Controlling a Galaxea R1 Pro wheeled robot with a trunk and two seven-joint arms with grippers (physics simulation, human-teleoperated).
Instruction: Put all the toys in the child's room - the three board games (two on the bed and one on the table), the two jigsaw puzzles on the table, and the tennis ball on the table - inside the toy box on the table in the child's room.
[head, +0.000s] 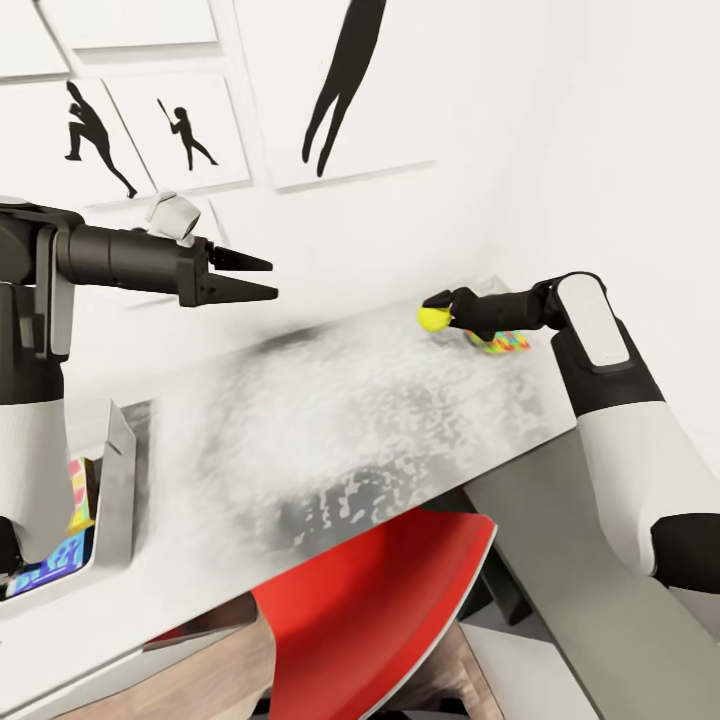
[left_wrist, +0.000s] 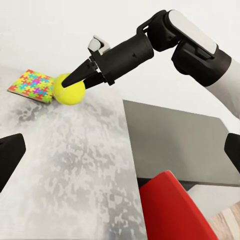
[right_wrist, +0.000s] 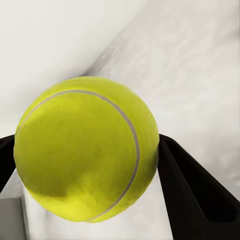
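The right hand grips the small yellow-green tennis ball above the far edge of the pale grey desk, while the left hand hangs open; the round ball may slip on the way to the light grey plastic toy box.

Setting: child's room in a home, simulator render. Evidence: white wall hung with black sports-silhouette prints; long pale grey-white table against that wall; red chair tucked beneath it; wood-plank floor; colourful jigsaw puzzle on the tabletop and tennis ball held above it; light grey toy box holding what look like bright printed game boxes.
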